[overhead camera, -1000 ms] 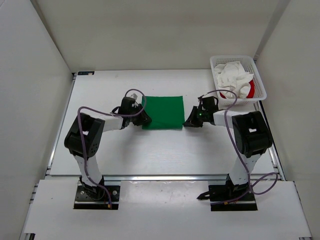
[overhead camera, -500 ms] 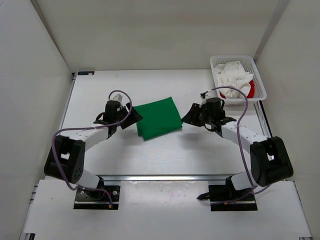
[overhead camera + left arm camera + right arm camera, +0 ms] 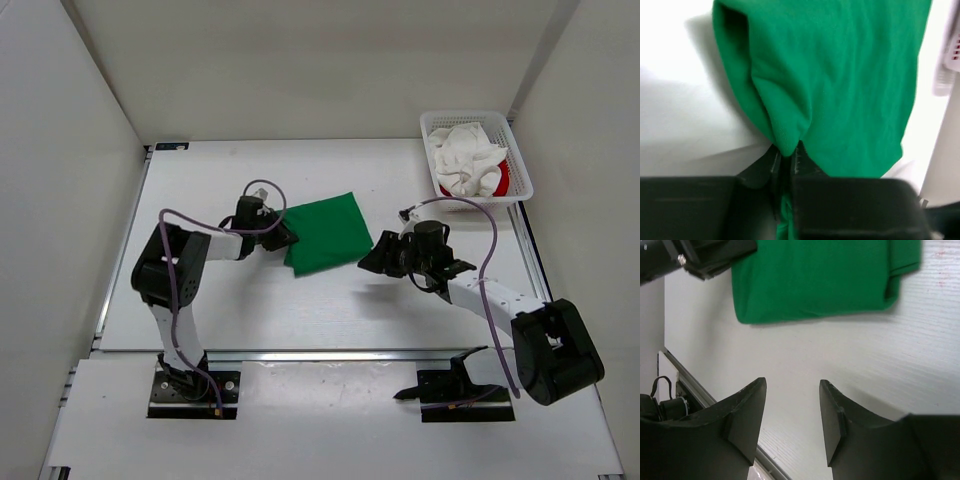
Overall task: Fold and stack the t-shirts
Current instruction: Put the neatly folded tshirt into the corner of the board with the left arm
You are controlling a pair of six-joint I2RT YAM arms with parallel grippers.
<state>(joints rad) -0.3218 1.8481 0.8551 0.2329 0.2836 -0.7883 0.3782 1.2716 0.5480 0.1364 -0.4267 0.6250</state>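
The green t-shirt (image 3: 325, 233) lies folded and slightly skewed on the table's middle. My left gripper (image 3: 284, 237) is at its left edge, and the left wrist view shows the jaws shut on a pinched fold of the green t-shirt (image 3: 830, 75), with cloth bunched between the left gripper (image 3: 786, 154) fingers. My right gripper (image 3: 368, 262) stands open just off the shirt's near right corner, touching nothing. In the right wrist view the right gripper (image 3: 791, 390) has only bare table between its fingers, with the green t-shirt (image 3: 815, 280) beyond. The white t-shirt (image 3: 465, 160) and the red t-shirt (image 3: 502, 181) lie crumpled in the basket.
A white mesh basket (image 3: 522, 170) stands at the far right corner of the table. White walls close in the left, back and right sides. A metal rail (image 3: 330, 354) runs along the table's near edge, in front of both arm bases.
The green shirt has turned from square to skewed. My left gripper opened, came back to the shirt's left edge and shut on it. My right gripper opened and drew back toward me.
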